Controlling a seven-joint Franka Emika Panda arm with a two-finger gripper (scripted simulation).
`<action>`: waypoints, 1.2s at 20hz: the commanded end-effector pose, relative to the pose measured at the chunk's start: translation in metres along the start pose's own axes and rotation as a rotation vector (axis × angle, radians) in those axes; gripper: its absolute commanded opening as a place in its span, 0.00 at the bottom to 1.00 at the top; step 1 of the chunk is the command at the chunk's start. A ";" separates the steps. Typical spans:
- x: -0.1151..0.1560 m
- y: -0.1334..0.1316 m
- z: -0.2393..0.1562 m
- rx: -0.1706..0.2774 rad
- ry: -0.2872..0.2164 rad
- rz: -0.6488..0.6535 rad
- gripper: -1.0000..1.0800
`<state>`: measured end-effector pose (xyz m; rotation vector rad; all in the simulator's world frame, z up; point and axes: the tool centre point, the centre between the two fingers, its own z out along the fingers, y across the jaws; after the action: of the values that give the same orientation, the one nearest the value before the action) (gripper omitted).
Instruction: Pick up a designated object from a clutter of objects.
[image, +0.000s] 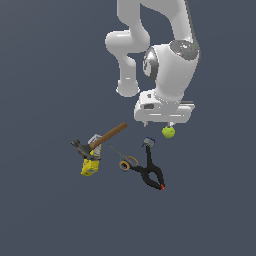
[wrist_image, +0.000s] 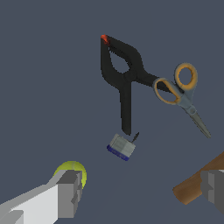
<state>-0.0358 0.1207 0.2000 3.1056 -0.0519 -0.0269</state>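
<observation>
The small yellow-green ball (image: 168, 132) lies just under the hand of my gripper (image: 159, 124), on the exterior view's right of the clutter. In the wrist view the ball (wrist_image: 70, 167) peeks out from behind one grey fingertip (wrist_image: 68, 192). The other fingertip (wrist_image: 214, 190) stands far off, in front of the hammer handle (wrist_image: 197, 183). My gripper (wrist_image: 141, 192) is wide open with nothing between its fingers. The ball sits at the outer side of one finger, not in the gap.
The wooden-handled hammer (image: 102, 140) lies over a small yellow box (image: 90, 167). Tan-handled scissors (image: 127, 162) (wrist_image: 181, 94) touch a black spring clamp (image: 150, 170) (wrist_image: 124, 74) with red tips. A small grey and blue block (wrist_image: 121, 147) sits at the clamp's end.
</observation>
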 end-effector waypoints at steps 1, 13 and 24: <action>-0.011 -0.019 0.019 0.001 0.005 0.019 0.96; -0.069 -0.087 0.088 0.025 0.016 0.089 0.96; -0.092 -0.105 0.107 0.036 0.015 0.110 0.96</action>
<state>-0.1255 0.2244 0.0920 3.1326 -0.2227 -0.0010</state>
